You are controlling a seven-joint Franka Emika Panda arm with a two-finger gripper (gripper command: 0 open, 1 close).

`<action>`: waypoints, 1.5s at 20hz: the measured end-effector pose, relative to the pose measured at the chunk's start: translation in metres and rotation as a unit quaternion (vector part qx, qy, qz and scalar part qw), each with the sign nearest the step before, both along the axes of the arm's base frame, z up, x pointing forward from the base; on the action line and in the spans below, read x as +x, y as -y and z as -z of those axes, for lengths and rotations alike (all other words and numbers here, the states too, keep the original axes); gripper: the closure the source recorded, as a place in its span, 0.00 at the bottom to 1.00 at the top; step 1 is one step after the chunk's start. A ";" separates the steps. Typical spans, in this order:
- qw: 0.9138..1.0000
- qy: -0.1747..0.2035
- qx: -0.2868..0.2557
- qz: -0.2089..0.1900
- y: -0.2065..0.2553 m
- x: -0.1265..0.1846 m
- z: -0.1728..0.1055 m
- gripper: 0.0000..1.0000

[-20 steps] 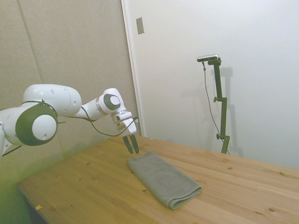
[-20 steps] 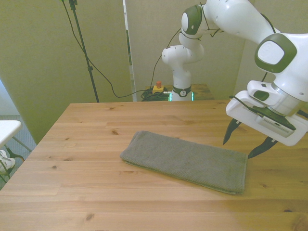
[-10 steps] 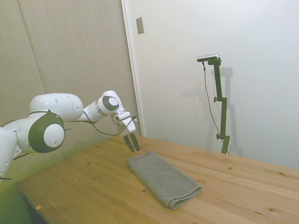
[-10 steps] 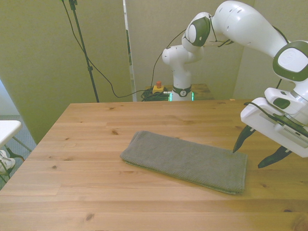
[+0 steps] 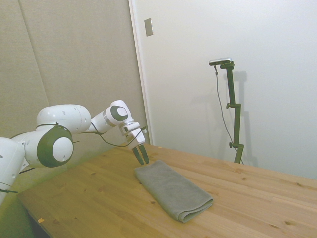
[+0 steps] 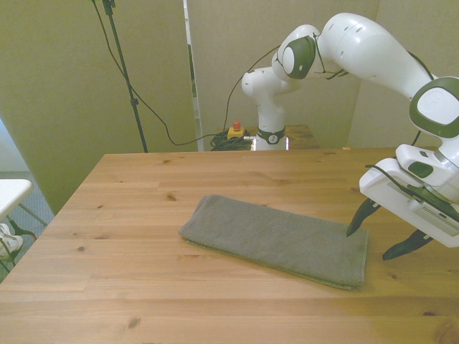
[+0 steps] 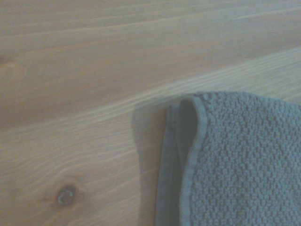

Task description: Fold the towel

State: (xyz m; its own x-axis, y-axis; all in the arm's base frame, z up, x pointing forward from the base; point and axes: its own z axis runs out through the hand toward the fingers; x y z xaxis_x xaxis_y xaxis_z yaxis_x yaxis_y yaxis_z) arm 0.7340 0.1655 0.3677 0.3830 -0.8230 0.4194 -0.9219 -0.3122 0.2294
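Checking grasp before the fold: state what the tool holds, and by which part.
Nothing is held. The tool hangs open just off the end of the towel at the front view's right, its fingertips clear of the cloth.

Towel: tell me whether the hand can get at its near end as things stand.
Probably yes. The open hand hangs just above the towel at its end on the front view's right, and nothing stands between them on the table.
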 end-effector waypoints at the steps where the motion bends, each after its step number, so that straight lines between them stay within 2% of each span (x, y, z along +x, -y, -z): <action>1: 1.000 -0.002 -0.001 0.002 0.001 -0.001 0.000 0.00; 18: 1.000 -0.019 -0.013 0.014 0.016 -0.001 0.014 0.00; 27: 1.000 -0.013 -0.017 0.018 0.040 -0.003 0.016 0.00; 28: 1.000 -0.014 -0.017 0.017 0.042 -0.004 0.016 1.00; 30: 1.000 -0.015 -0.016 0.015 0.046 -0.007 0.016 1.00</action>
